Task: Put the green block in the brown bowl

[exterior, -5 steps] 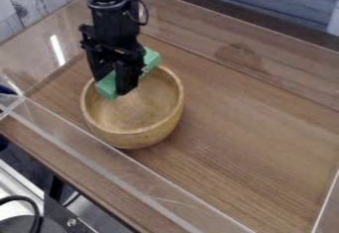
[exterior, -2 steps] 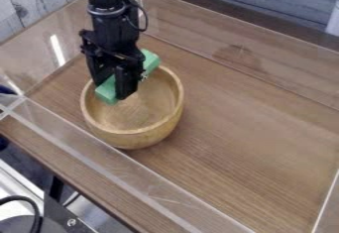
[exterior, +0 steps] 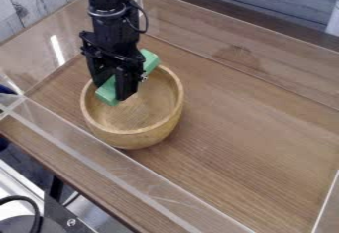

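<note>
The brown bowl (exterior: 146,126) is a round, light wooden bowl standing on the table at left of centre. Over its far left side hangs my black gripper (exterior: 118,90), pointing straight down into the bowl's opening. Its fingers are shut on the green block (exterior: 150,61), a bright green bar that sticks out on both sides of them: one end shows up and to the right, the other low inside the bowl. The block is tilted, its lower end close to the bowl's inner wall; whether it touches I cannot tell.
A wooden table top (exterior: 252,128) stretches to the right and front of the bowl. A clear acrylic wall (exterior: 79,153) runs along the front and left edges. A pale plank wall (exterior: 27,4) lies at the back left.
</note>
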Available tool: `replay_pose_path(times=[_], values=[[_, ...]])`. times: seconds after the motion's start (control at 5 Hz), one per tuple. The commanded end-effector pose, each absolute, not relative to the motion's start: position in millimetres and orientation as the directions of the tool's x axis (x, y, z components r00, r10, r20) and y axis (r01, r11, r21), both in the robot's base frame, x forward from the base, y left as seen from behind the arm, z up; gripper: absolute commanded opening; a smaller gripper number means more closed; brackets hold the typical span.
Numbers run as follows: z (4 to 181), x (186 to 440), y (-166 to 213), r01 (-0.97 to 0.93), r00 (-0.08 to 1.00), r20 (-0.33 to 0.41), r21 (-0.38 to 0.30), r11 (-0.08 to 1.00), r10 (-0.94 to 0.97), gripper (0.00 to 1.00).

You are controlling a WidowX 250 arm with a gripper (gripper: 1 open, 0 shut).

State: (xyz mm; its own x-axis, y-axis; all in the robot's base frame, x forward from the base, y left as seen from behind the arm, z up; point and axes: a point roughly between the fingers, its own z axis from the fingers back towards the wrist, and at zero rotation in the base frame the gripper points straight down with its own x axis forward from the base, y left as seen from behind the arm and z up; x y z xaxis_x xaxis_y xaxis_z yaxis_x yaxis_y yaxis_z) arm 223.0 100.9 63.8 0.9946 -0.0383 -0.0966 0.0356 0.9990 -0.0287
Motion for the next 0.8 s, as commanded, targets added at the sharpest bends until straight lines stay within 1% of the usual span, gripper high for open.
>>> replay_pose_path(times=[0.0, 0.6], values=[[68.0, 225.9, 103.8, 0.030, 0.997, -0.077, -0.021, 0.999, -0.032, 0.00], [66.4, 225.2, 101.9, 0.027, 0.996, -0.085, -0.034, 0.999, -0.030, 0.00]])
